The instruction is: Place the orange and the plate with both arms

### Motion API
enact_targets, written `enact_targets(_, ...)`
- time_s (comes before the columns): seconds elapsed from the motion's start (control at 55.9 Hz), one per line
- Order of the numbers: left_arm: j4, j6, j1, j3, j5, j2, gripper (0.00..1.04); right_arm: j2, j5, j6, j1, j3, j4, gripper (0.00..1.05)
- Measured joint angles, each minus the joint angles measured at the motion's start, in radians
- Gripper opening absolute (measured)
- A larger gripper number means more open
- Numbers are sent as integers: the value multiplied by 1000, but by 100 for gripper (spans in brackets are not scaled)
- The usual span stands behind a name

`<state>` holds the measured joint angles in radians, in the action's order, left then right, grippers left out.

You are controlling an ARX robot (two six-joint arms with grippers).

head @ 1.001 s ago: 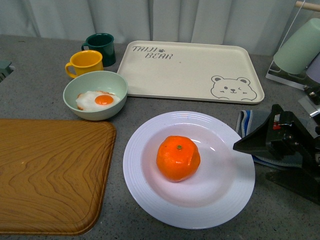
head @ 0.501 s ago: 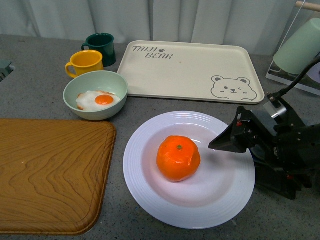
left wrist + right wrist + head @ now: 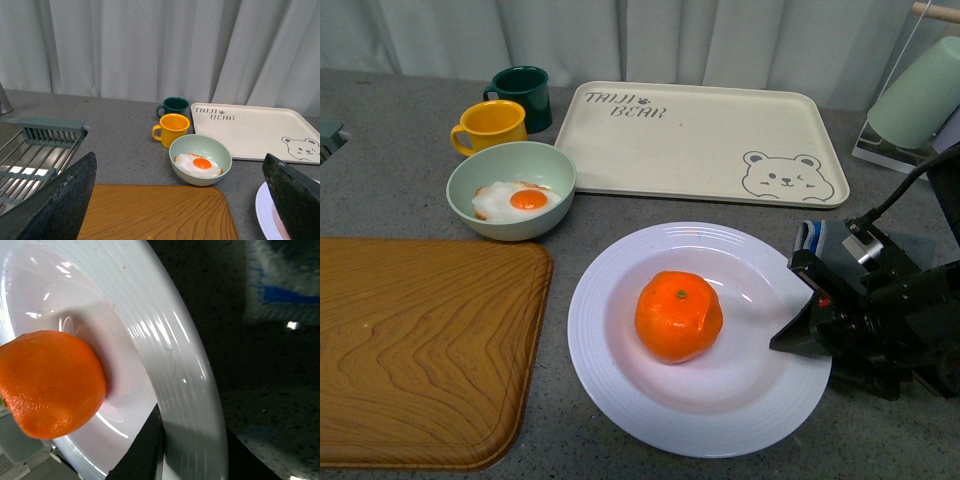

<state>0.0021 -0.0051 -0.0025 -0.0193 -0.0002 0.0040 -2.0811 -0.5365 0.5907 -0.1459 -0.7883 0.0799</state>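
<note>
The orange (image 3: 678, 316) sits in the middle of the white ridged plate (image 3: 620, 400), which lies on the grey counter in front of the bear tray. At the plate's right rim my right gripper (image 3: 795, 335) is shut on the plate. In the right wrist view the rim (image 3: 185, 390) runs between the two dark fingers (image 3: 142, 450), with the orange (image 3: 50, 382) beside them. My left gripper (image 3: 185, 200) is open and holds nothing; it hangs above the wooden tray (image 3: 150, 212), and only the plate's edge (image 3: 262, 212) shows in that view.
A cream bear tray (image 3: 700, 140) lies behind the plate. A pale green bowl with a fried egg (image 3: 510, 190), a yellow mug (image 3: 490, 125) and a dark green mug (image 3: 523, 93) stand at the back left. The wooden tray (image 3: 420, 350) fills the front left. A blue-striped cloth (image 3: 810, 245) lies by the right arm.
My right gripper swung in over the plate's right side, then dropped and shut on the plate's right rim. The plate and orange shifted very slightly to the right.
</note>
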Motion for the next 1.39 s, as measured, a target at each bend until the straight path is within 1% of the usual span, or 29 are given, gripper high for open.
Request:
enact_targets(0.197,0,0,0,0,0,0,98,47,-92,8,20,23,64,6)
enact_targets(0.25,0,0,0,0,0,0,98,60,-95,12,24,28,79,4)
enact_targets(0.393,0,0,0,0,0,0,98,75,-97,35,40,54,132,4)
enact_targets(0.483,0,0,0,0,0,0,98,79,-111,64,55,77,201,4)
enact_targets(0.536,0,0,0,0,0,0,98,85,-129,94,67,99,272,4)
enact_targets(0.608,0,0,0,0,0,0,98,92,-187,138,81,116,362,4)
enact_targets(0.697,0,0,0,0,0,0,98,101,-220,190,82,117,452,4)
enact_targets(0.822,0,0,0,0,0,0,98,94,-231,246,82,80,504,4)
enact_targets(0.912,0,0,0,0,0,0,98,61,-228,274,88,18,503,4)
enact_targets(0.983,0,0,0,0,0,0,98,-5,-227,310,97,-84,495,4)
enact_targets(1.162,0,0,0,0,0,0,98,-153,-200,349,110,-333,388,4)
enact_targets(1.234,0,0,0,0,0,0,98,-203,-192,349,110,-432,325,4)
enact_targets(1.395,0,0,0,0,0,0,98,-377,-142,327,94,-776,92,4)
